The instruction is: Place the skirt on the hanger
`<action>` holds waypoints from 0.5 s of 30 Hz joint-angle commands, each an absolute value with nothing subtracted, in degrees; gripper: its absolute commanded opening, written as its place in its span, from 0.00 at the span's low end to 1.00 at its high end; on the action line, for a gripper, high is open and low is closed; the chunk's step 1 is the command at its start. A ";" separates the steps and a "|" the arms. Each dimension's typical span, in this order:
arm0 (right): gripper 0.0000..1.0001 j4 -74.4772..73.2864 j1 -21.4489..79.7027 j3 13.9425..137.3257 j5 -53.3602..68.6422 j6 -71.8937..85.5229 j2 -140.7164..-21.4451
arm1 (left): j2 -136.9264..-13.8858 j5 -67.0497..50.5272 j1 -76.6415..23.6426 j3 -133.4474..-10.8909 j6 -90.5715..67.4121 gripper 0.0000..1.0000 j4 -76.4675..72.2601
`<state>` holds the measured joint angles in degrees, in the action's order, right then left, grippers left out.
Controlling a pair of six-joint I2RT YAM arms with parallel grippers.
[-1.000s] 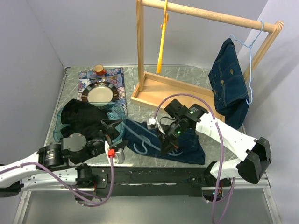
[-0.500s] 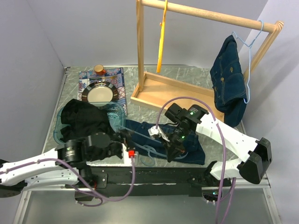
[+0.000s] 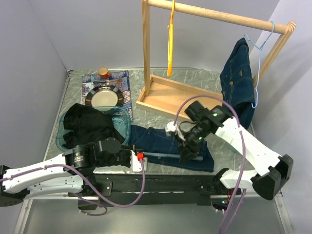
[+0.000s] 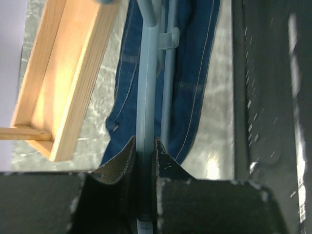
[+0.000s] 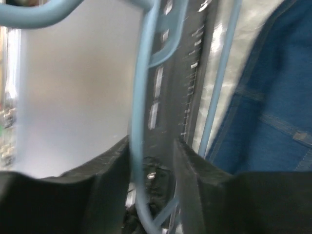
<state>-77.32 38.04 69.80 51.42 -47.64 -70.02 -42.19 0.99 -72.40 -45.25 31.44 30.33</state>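
The dark denim skirt [image 3: 163, 139] lies flat on the table near the front edge. A light-blue plastic hanger [image 3: 163, 155] is held in the air above it. My left gripper [image 3: 144, 156] reaches in from the left and is shut on the hanger's bar [image 4: 146, 87], which runs straight out between its pads over the skirt [image 4: 195, 63]. My right gripper [image 3: 186, 155] sits over the skirt's right part, open. In the right wrist view the hanger [image 5: 140, 97] passes loosely between the spread fingers [image 5: 195, 165], close to the left one, with the skirt [image 5: 273, 97] at the right.
A wooden rack [image 3: 175, 92] stands behind the skirt, with an orange hanger [image 3: 169, 44] on its rail and a denim garment [image 3: 238, 83] on a wire hanger at the right end. A teal bin [image 3: 122, 122] with black cloth, a plate [image 3: 103, 97] and a cup [image 3: 103, 72] sit at the left.
My left gripper has moved right to the hanger and shut on its bar. My right gripper, shut on the hanger before, has opened and shifted slightly right.
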 commanded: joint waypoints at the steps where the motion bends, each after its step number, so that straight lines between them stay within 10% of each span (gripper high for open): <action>1: 0.54 -74.19 36.39 75.84 51.51 -45.71 -66.71 | -41.48 -2.64 -72.16 -45.44 20.05 0.01 21.01; 15: 0.46 -70.58 37.44 77.36 46.05 -44.38 -64.96 | -53.26 -8.08 -66.98 -52.56 5.45 0.01 19.34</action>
<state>-72.42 36.88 77.49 47.16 -44.82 -67.07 -52.86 -4.03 -69.58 -48.56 9.65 23.00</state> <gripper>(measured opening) 0.512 0.134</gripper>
